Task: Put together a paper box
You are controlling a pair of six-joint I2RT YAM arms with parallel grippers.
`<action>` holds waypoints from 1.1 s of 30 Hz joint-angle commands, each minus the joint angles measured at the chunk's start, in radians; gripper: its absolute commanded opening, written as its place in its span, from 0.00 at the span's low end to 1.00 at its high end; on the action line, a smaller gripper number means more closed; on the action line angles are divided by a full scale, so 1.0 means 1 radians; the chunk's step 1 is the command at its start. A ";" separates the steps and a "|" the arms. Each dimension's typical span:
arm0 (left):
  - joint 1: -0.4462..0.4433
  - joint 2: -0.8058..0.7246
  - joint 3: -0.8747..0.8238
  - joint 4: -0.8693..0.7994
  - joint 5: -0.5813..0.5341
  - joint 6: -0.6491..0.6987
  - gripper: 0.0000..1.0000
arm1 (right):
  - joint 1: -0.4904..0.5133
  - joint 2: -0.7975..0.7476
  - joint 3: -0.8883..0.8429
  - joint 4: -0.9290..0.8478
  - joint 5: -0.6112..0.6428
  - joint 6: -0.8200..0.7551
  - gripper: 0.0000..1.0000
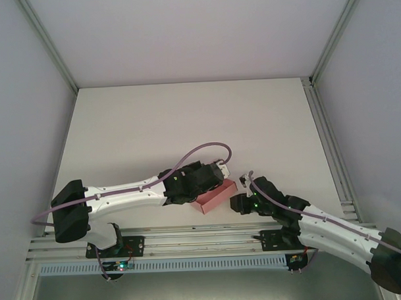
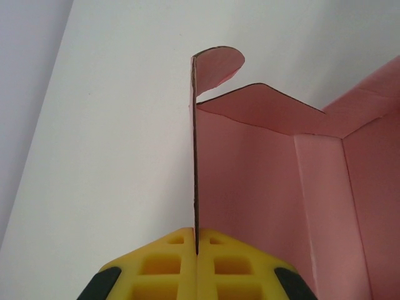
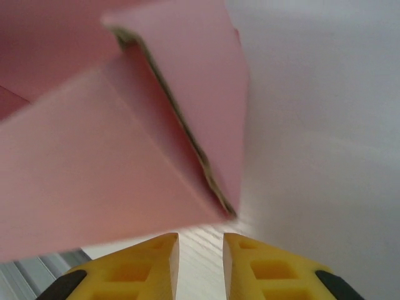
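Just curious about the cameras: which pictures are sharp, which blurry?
Top external view: evenly lit, sharp. Left wrist view: crisp edge of the paper box in the left gripper. Right wrist view: the box blurred, close to the right gripper.

Left arm stretched rightward, left gripper clamped shut, right arm angled leftward, right gripper seemingly slightly parted.

**Camera setup: three views**

The top view looks from above and behind the arm bases, down and forward over the whole table, from well back. Your left wrist camera looks out along the left hand, very near the paper box. Your right wrist camera looks out past the right hand, nearer still, so the card is blurred. All three views share the paper box and the table beside it.
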 commanded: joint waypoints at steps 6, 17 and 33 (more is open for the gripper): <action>-0.017 -0.039 0.027 0.008 0.254 -0.024 0.00 | 0.011 0.074 -0.013 0.233 0.055 -0.016 0.24; -0.015 -0.099 -0.062 0.075 0.519 -0.099 0.18 | 0.019 0.025 -0.065 0.293 0.136 0.017 0.25; -0.015 0.102 -0.057 0.047 0.509 -0.182 0.21 | 0.026 0.016 -0.094 0.288 0.205 0.046 0.31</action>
